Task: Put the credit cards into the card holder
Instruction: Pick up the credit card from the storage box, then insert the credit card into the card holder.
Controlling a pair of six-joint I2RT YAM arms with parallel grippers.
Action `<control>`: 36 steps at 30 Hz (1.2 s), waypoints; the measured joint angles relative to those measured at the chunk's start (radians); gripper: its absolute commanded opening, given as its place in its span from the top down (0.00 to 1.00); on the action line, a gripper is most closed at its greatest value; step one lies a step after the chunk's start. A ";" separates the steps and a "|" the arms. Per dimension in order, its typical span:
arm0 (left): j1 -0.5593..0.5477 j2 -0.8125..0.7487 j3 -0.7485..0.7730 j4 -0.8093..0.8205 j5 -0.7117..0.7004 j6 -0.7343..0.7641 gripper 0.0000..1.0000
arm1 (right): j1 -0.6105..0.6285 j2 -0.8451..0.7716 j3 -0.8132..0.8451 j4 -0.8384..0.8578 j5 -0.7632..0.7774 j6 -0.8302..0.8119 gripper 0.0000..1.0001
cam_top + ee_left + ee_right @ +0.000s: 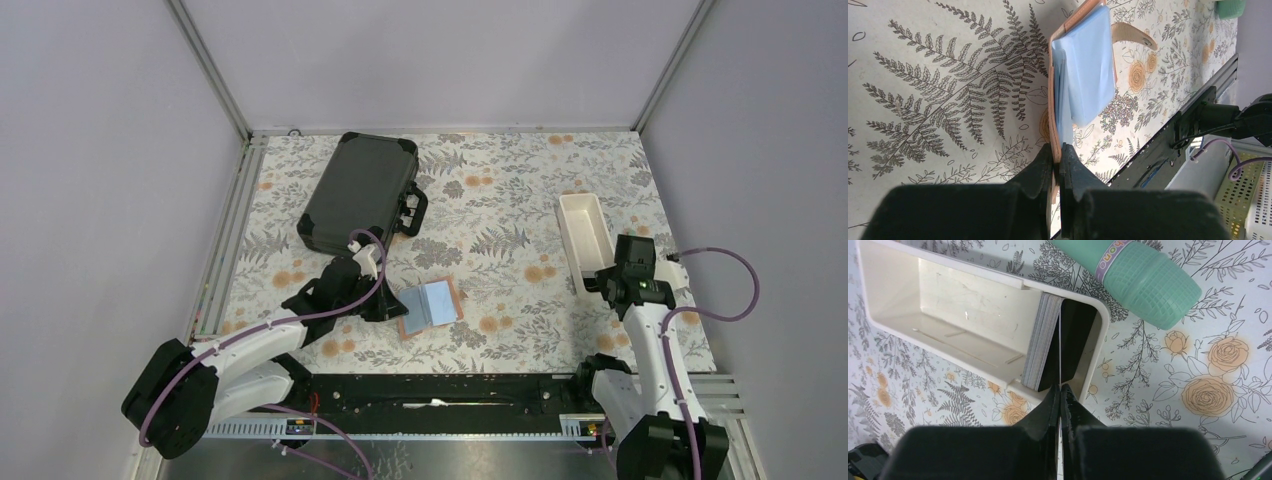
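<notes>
The card holder (430, 305) lies open on the floral table, tan outside and pale blue inside. My left gripper (386, 304) is shut on its near tan edge, as the left wrist view shows (1057, 150), with the blue pockets (1088, 65) and the strap (1133, 34) beyond. A stack of credit cards (1043, 342) stands on edge in the near end of the white tray (948, 305). My right gripper (1061, 389) is shut on one thin card (1060, 340), seen edge-on beside the stack. In the top view the right gripper (608, 283) is at the tray's near end.
A large black hard case (357, 193) lies at the back left. The white tray (585, 230) sits at the right. A green ribbed bottle (1138, 277) lies just beyond the tray. A black rail (440, 390) runs along the table's front edge.
</notes>
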 measured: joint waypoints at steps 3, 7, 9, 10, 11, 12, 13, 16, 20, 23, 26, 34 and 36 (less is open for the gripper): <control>0.000 0.000 -0.001 0.000 0.003 0.000 1.00 | 0.000 -0.032 0.013 -0.014 0.014 -0.006 1.00; 0.000 0.000 -0.003 0.001 0.009 0.000 1.00 | 0.000 -0.084 0.031 -0.023 0.036 -0.023 1.00; 0.000 0.000 -0.005 0.003 0.012 -0.001 1.00 | 0.000 -0.104 0.038 -0.028 0.042 -0.039 1.00; 0.000 -0.002 -0.007 0.003 0.013 -0.001 1.00 | 0.000 -0.113 0.043 -0.031 0.042 -0.052 1.00; 0.000 -0.006 -0.009 0.003 0.014 -0.001 1.00 | 0.000 -0.117 0.050 -0.032 0.040 -0.069 1.00; 0.000 -0.010 -0.010 0.003 0.015 -0.001 1.00 | 0.000 -0.118 0.059 -0.033 0.034 -0.086 1.00; 0.000 -0.017 -0.014 0.003 0.015 0.000 1.00 | 0.000 -0.114 0.073 -0.032 0.019 -0.109 1.00; 0.000 -0.030 -0.027 0.010 0.019 -0.001 1.00 | -0.001 -0.090 0.101 -0.010 -0.073 -0.171 1.00; 0.000 -0.032 -0.040 0.023 0.028 -0.002 1.00 | 0.008 -0.078 0.090 0.079 -0.265 -0.247 1.00; 0.001 -0.032 -0.048 0.032 0.030 -0.009 1.00 | 0.048 -0.085 0.072 0.148 -0.377 -0.303 1.00; 0.005 -0.032 -0.055 0.039 0.030 -0.016 1.00 | 0.133 -0.069 0.060 0.226 -0.466 -0.346 1.00; 0.010 -0.029 -0.060 0.040 0.028 -0.038 0.99 | 0.480 0.093 -0.031 0.567 -0.684 -0.391 1.00; 0.013 -0.028 -0.060 0.036 0.022 -0.042 0.98 | 0.540 0.129 -0.061 0.648 -0.713 -0.392 1.00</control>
